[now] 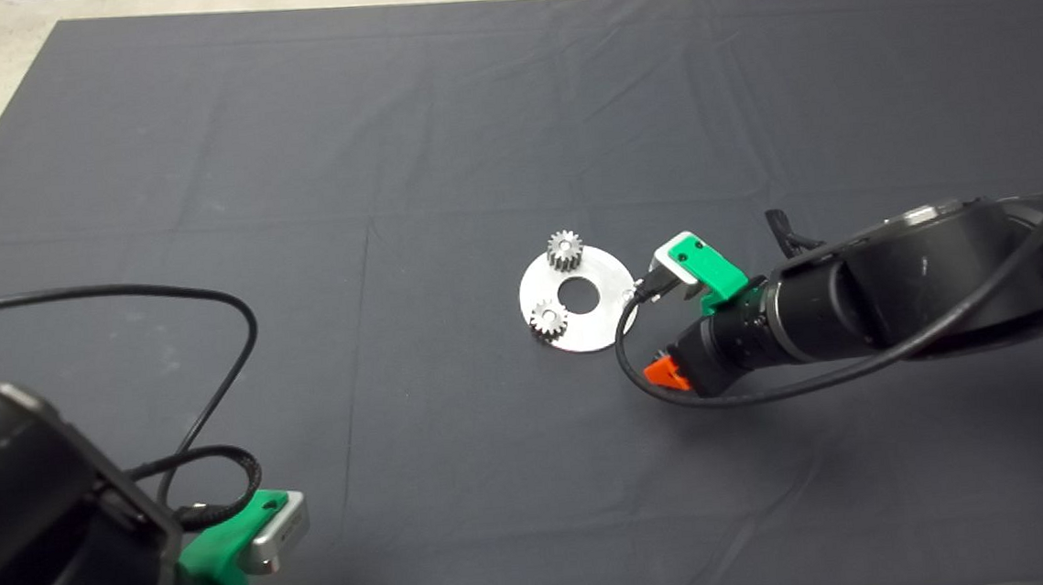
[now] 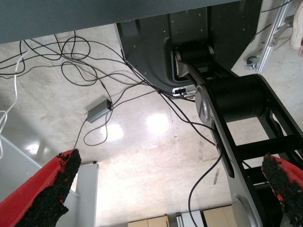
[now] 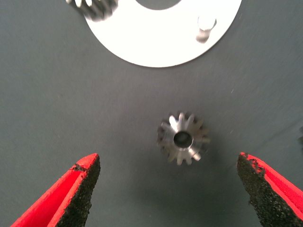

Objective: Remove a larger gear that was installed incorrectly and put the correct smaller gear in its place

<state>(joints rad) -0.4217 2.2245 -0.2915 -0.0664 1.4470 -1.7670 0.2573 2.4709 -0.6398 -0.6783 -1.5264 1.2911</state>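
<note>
A round silver plate (image 1: 598, 310) lies mid-mat with two small steel gears (image 1: 564, 250) (image 1: 546, 319) on its pegs. In the right wrist view the plate (image 3: 156, 38) shows one bare peg (image 3: 205, 28) on its near side. A small steel gear (image 3: 182, 138) of the same size lies flat on the mat just beside the plate. My right gripper (image 3: 166, 163) is open above it, one finger on each side, not touching. In the head view the right gripper (image 1: 671, 328) sits at the plate's right edge and hides this gear. The larger gear is out of view.
My left gripper (image 1: 245, 537) is parked at the mat's lower left corner, and its wrist view shows its fingers (image 2: 47, 189) wide apart over the floor and cables. Black cables (image 1: 213, 351) loop over the mat at the left.
</note>
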